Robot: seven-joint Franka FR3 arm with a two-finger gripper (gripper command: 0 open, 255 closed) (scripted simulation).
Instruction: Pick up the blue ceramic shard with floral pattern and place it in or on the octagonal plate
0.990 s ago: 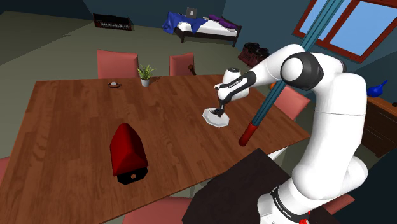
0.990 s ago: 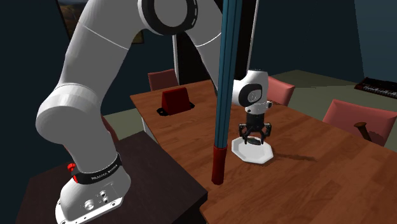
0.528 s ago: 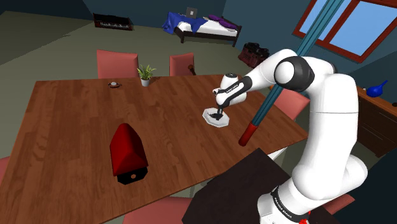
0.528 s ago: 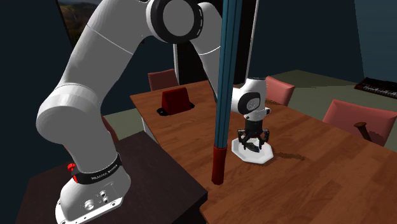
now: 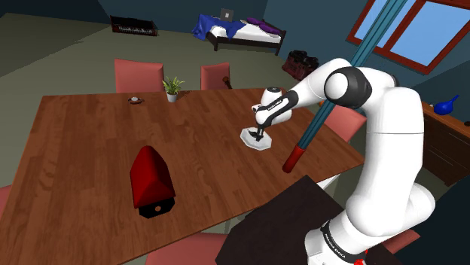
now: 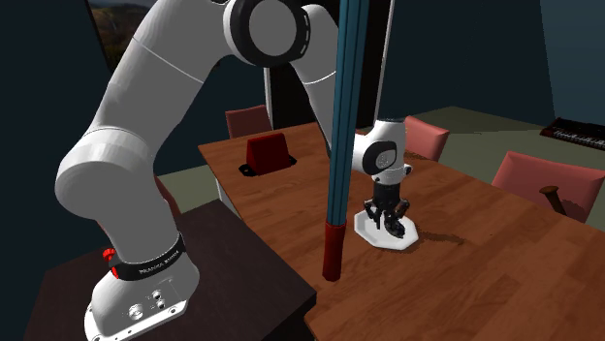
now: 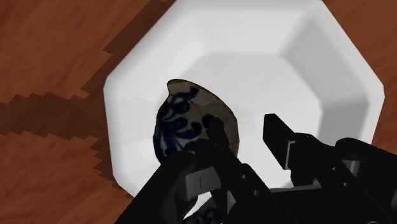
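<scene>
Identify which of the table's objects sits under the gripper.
The white octagonal plate, directly beneath the open gripper and holding the blue-patterned shard; the red object and potted plant stand well away.

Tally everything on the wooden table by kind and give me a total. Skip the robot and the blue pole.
Octagonal plate: 1
Blue-patterned shard: 1
Potted plant: 1
Red domed object: 1
Small dark item: 1
Total: 5
</scene>
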